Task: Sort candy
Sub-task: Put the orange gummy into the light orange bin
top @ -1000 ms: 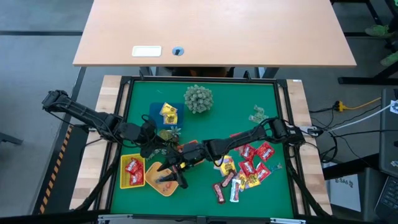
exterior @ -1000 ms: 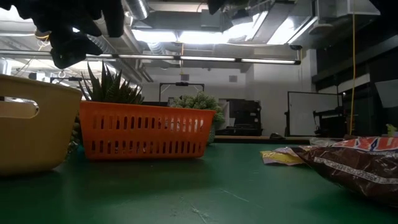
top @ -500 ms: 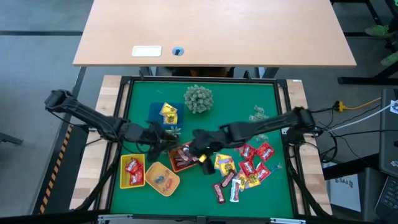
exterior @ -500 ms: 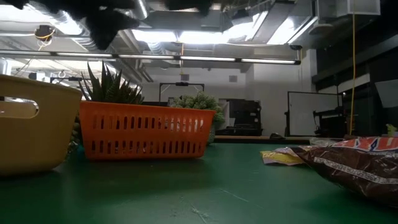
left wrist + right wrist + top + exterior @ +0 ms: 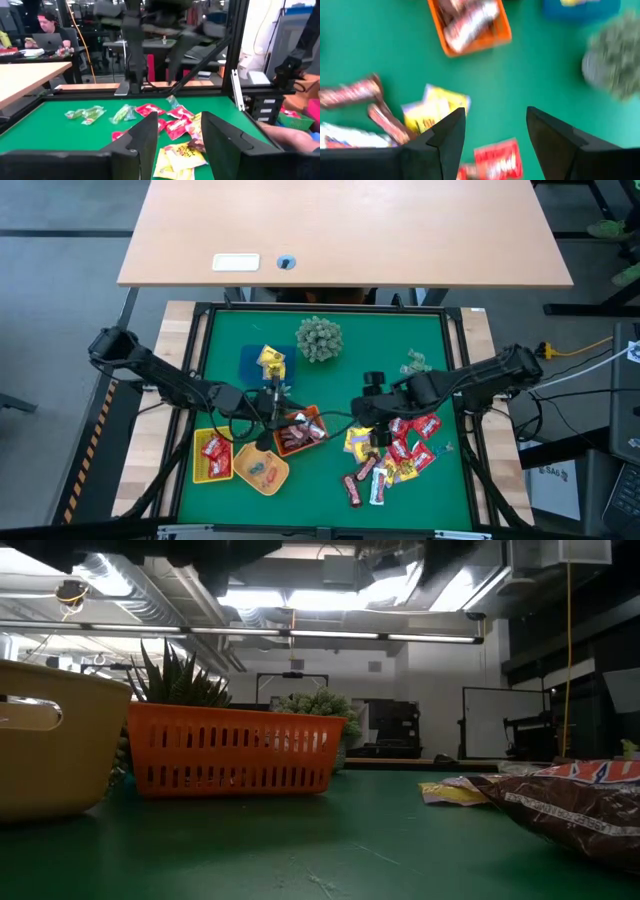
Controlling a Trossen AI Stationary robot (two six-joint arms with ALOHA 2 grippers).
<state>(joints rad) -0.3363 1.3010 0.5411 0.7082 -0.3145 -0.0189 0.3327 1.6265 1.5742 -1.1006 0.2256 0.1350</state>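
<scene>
The candy pile (image 5: 395,452) of red packets, yellow packets and brown bars lies at the near right of the green mat. My right gripper (image 5: 368,420) hangs open and empty above the pile's left edge. In its wrist view (image 5: 495,142) a yellow packet (image 5: 437,112) and a red packet (image 5: 497,160) lie below it. My left gripper (image 5: 272,416) is open and empty, level, beside the orange tray (image 5: 300,430) that holds brown bars. Its wrist view (image 5: 177,145) looks across the mat at the candy (image 5: 172,125).
A yellow tray (image 5: 213,457) with red packets and a tan tray (image 5: 263,470) sit near left. The blue tray (image 5: 265,362) with yellow packets and the spiky plant ball (image 5: 318,338) stand at the far middle. Greenish pieces (image 5: 415,365) lie far right. A person (image 5: 47,30) sits beyond the table.
My right gripper has left the tan tray, rising and moving toward the table's right edge, and now hangs over the candy pile, tipped downward. My left gripper has moved right toward the orange tray and has rolled about its own axis.
</scene>
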